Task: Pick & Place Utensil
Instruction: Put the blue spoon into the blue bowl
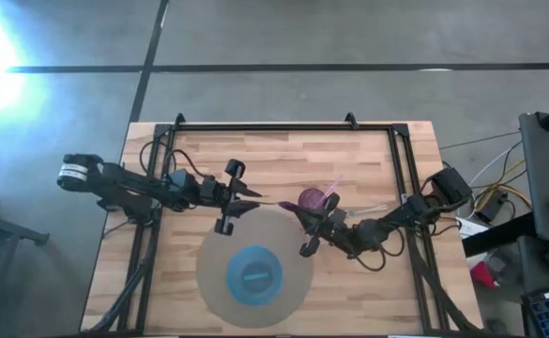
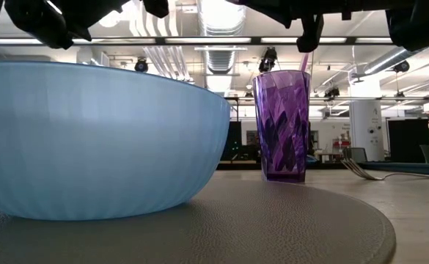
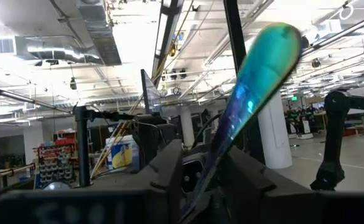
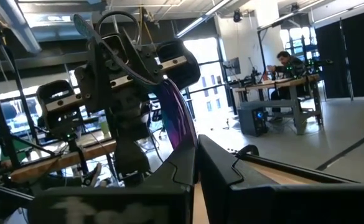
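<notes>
Grip was my worry. My right hand (image 4: pixel 194 163) was clamped on one end of the iridescent utensil (image 4: pixel 180 118), held in the air. The left hand (image 3: pixel 200 180) faced it from straight ahead with the utensil's other end between its fingers; whether those fingers had bitten I could not tell. If I let go with the right hand too soon, the smooth handle could slide out and drop. Below the right hand stood the purple cup (image 1: pixel 312 200), low enough that a sideways swing of either hand would pass over it. Below the hands lay the round grey mat (image 1: pixel 213 282) with the blue bowl (image 1: pixel 254 274) on it. A dropped utensil might land there, or bounce off onto the bench (image 1: pixel 368 160).
</notes>
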You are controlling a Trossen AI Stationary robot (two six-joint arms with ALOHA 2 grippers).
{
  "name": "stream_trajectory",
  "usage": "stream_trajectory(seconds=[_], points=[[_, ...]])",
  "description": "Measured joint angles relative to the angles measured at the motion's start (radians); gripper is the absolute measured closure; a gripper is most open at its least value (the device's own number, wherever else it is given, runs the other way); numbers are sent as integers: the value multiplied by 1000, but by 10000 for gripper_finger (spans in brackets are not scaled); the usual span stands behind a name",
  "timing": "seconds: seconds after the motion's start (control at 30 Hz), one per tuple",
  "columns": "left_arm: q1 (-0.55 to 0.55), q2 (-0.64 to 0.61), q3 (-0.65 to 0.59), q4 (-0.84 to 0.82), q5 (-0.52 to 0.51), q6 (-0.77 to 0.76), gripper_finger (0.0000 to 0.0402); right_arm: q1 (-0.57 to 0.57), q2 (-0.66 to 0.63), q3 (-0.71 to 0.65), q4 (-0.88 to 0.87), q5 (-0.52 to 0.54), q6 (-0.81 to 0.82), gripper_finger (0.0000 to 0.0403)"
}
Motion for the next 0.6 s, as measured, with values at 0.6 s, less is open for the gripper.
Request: stream_trajectory(seconds=[0.6], points=[[1, 0, 0, -1, -8, -15, 397, 2, 0, 0, -21, 19, -2, 394]])
